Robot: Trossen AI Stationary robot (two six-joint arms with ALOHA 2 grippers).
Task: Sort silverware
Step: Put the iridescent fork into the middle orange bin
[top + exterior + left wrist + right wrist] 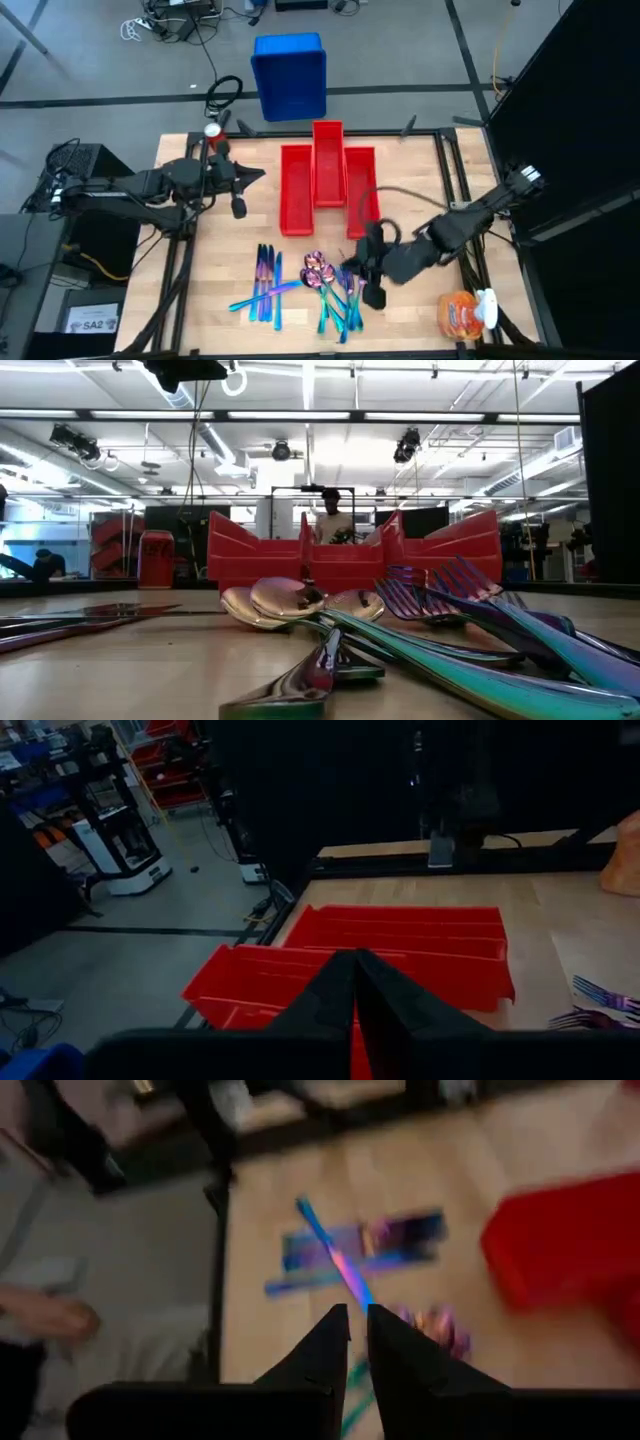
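My right gripper [372, 292], jaws clenched empty, hangs just beside the forks [345, 300]; descending unopened, I'd scatter the overlapping pile.

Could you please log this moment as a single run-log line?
left end effector: shut, waiting left of red plastic bins | right end effector: shut, empty, over iridescent metal forks | bins: no silverware seen

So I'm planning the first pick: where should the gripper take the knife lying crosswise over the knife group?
Probably at its bare handle end, from straight above. The crossing knife lies flat and slanted over the other knives, and that end juts clear onto the table. Fingers should straddle its narrow width. The right gripper is nearest.
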